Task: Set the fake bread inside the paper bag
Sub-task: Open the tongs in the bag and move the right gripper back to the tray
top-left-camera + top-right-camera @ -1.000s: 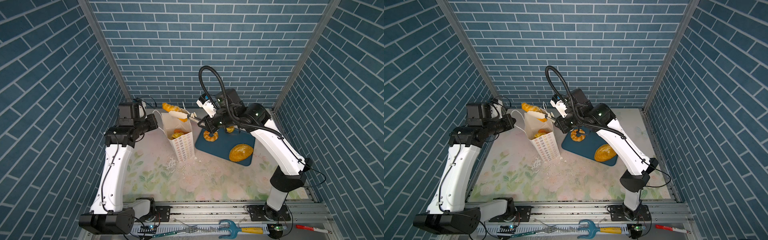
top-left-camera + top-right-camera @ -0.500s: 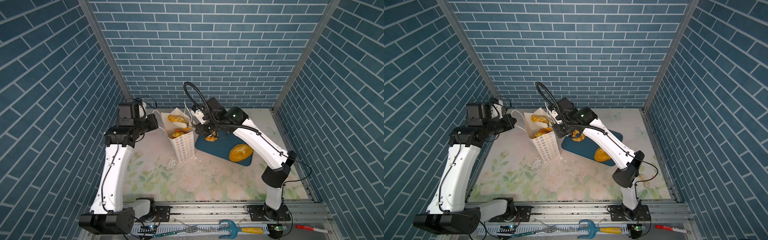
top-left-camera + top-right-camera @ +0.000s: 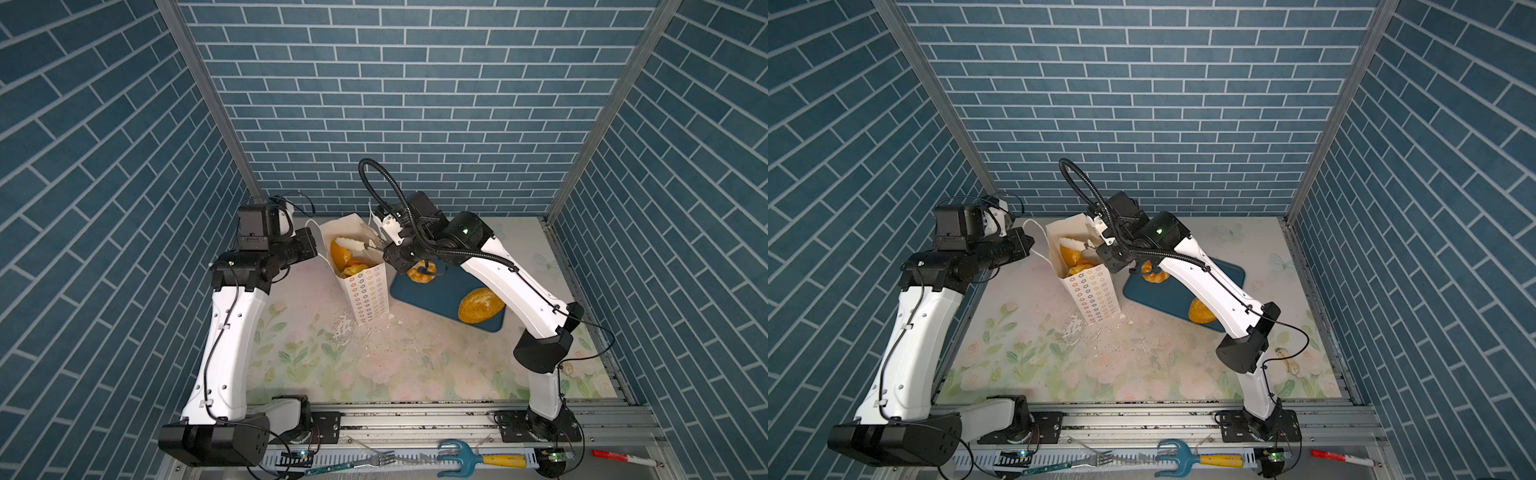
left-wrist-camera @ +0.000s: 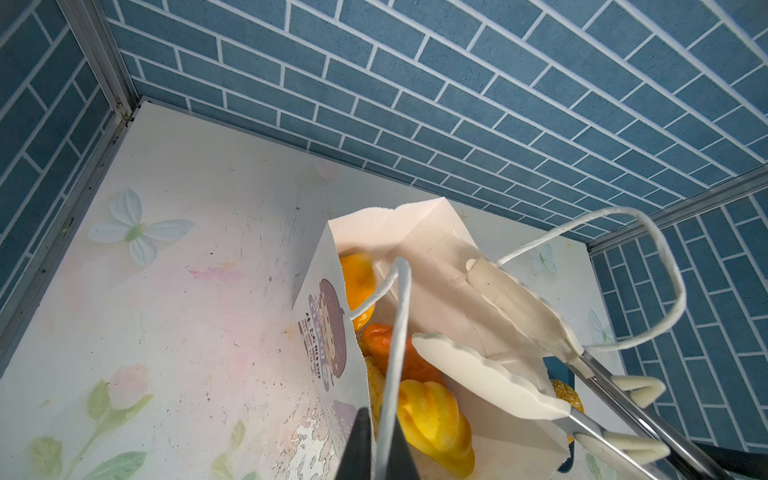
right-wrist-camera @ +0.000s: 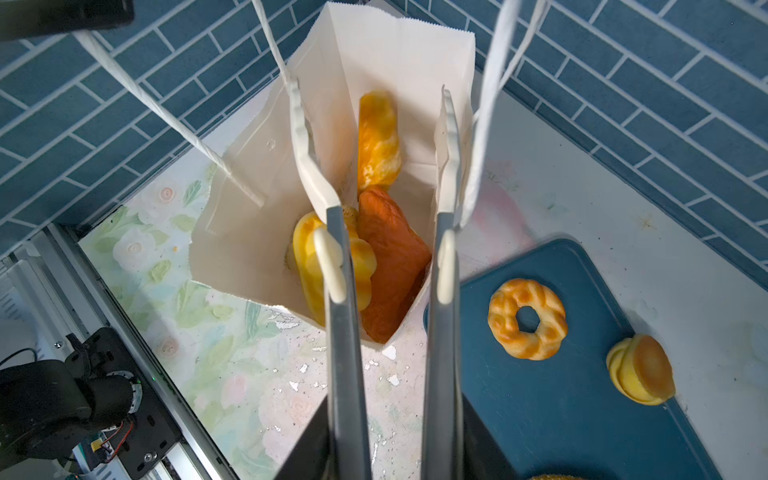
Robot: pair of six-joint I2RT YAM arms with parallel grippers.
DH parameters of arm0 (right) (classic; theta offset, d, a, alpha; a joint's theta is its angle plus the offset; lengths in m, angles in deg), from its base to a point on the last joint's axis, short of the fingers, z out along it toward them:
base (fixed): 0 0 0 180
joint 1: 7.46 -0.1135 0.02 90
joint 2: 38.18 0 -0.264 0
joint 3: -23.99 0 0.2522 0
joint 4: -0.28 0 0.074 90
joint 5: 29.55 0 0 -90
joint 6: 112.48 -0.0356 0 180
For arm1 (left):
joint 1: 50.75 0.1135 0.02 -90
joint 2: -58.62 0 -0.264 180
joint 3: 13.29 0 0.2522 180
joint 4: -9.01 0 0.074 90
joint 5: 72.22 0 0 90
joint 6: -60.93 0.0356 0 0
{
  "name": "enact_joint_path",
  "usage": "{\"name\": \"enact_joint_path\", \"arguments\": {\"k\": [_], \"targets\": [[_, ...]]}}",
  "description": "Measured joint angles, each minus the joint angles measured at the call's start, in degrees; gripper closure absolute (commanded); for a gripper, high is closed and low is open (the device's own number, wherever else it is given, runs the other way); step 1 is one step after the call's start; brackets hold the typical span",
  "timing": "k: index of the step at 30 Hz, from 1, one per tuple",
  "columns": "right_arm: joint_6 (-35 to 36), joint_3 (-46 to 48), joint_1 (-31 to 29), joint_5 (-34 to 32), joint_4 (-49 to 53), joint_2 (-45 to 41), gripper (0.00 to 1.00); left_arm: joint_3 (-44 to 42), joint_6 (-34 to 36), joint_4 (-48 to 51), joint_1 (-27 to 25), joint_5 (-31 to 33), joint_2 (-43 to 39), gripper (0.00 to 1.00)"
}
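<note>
The white paper bag [image 3: 365,291] [image 3: 1096,295] stands upright left of the dark blue tray [image 3: 436,295]. My left gripper [image 4: 380,415] [image 3: 314,249] is shut on one cord handle [image 4: 395,332]. My right gripper [image 5: 395,440] [image 3: 386,251] grips metal tongs [image 5: 345,332] whose white tips are spread apart over the bag's mouth, holding nothing. Inside the bag lie pieces of fake bread: a croissant [image 5: 378,141], an orange wedge [image 5: 390,257] and a yellow bun [image 5: 309,257]. A twisted ring [image 5: 528,320] [image 3: 420,272] and a seeded loaf [image 3: 480,305] [image 3: 1200,311] lie on the tray. A small bun [image 5: 642,370] sits at its edge.
Blue brick walls enclose the floral table on three sides. White flakes [image 3: 345,332] litter the mat at the bag's foot. On the front rail lie a fork [image 3: 374,459], a blue hand rake [image 3: 478,459] and a red marker [image 3: 619,455].
The right arm brought the tongs with a bread piece down over the bag. The tongs then spread, and the piece now lies inside. The left arm has stayed put.
</note>
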Motion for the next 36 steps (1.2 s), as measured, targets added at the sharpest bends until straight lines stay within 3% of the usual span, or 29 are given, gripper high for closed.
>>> {"name": "enact_joint_path", "arguments": {"k": [9, 19, 27, 36], "targets": [[3.04, -1.86, -0.31, -2.51, -0.22, -5.09, 0.63, 0.00, 0.00, 0.04, 0.00, 0.02, 0.46, 0.91], [7.48, -1.53, 1.44, -11.69, -1.05, -17.20, 0.63, 0.00, 0.00, 0.17, 0.00, -0.02, 0.44, 0.91], [5.68, 16.22, 13.22, -18.82, -0.68, -24.33, 0.61, 0.02, 0.00, 0.17, -0.11, -0.22, 0.46, 0.91], [-2.36, 34.34, 22.53, -19.32, 0.11, -20.24, 0.60, 0.33, 0.02, 0.22, -0.11, -0.20, 0.70, 0.91]]}}
